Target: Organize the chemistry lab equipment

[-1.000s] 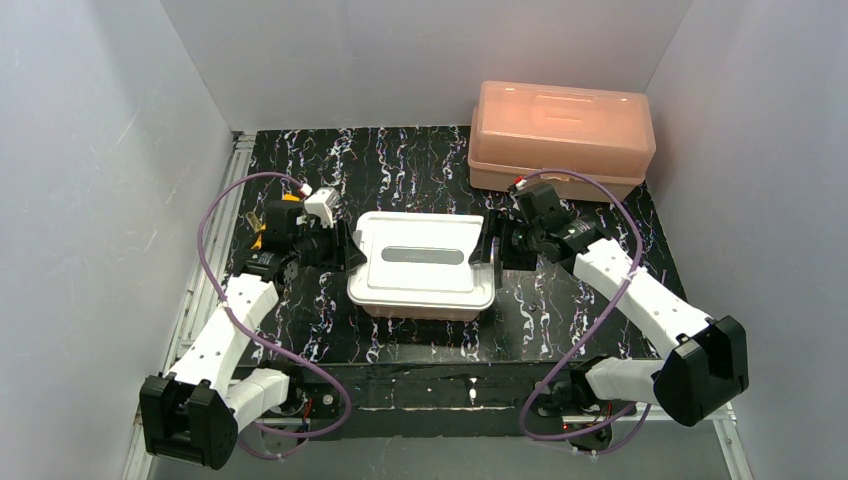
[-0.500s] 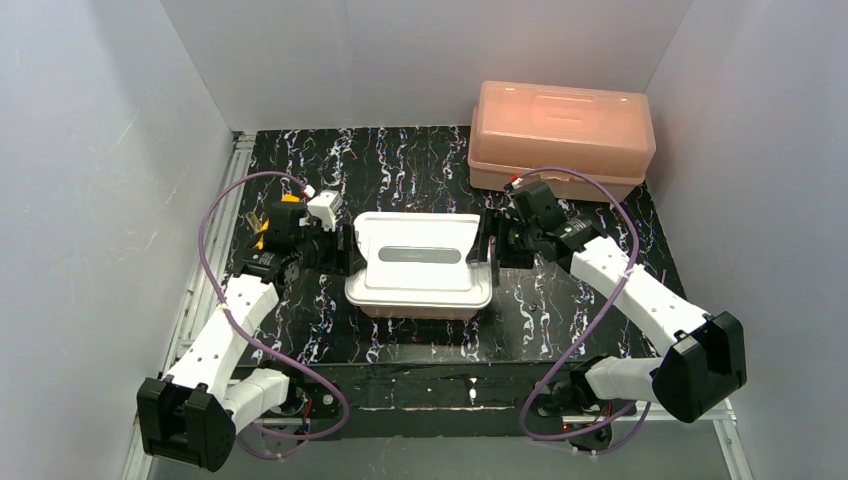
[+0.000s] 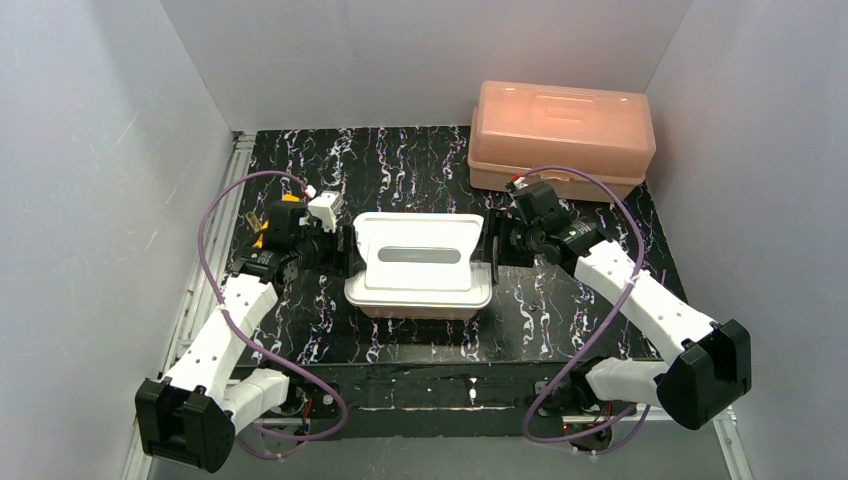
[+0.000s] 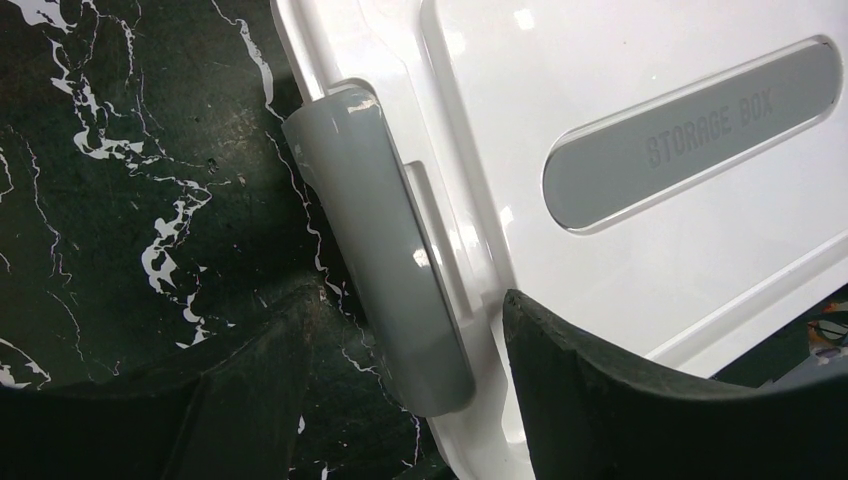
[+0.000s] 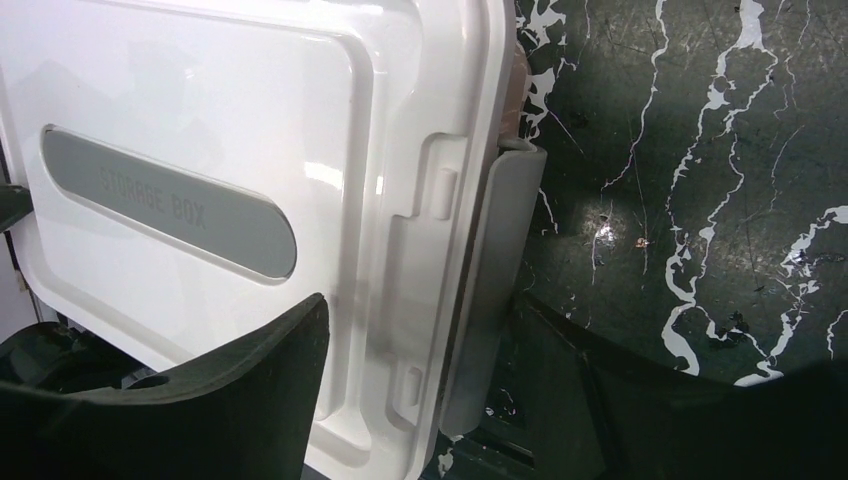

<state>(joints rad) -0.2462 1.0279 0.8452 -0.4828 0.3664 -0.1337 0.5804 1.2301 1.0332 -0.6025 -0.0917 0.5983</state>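
The left gripper (image 4: 405, 315) is straddling the left grey latch (image 4: 385, 250), fingers wide and gripping nothing. Across the white lid (image 3: 418, 255), the right gripper (image 5: 425, 310) is straddling the right grey latch (image 5: 500, 260) likewise. If one side is pulling first, the lid is likely jamming askew; a yellow item and a small clear piece are showing partly behind the left gripper

Three plain, pale grey walls closed in the scene: a left wall (image 3: 90, 200), a back wall (image 3: 420, 60) and a right wall (image 3: 760, 150), meeting in straight corners. The left one bore faint scuffs. Between them lay a black tabletop (image 3: 400, 170), veined with white and purplish streaks like marble. A metal rail (image 3: 232, 160) ran along its left edge, and a black strip (image 3: 440, 385) fronted its near edge. The light was soft and even, casting only weak shadows. Close up, the tabletop showed fine scratches and a dull sheen.
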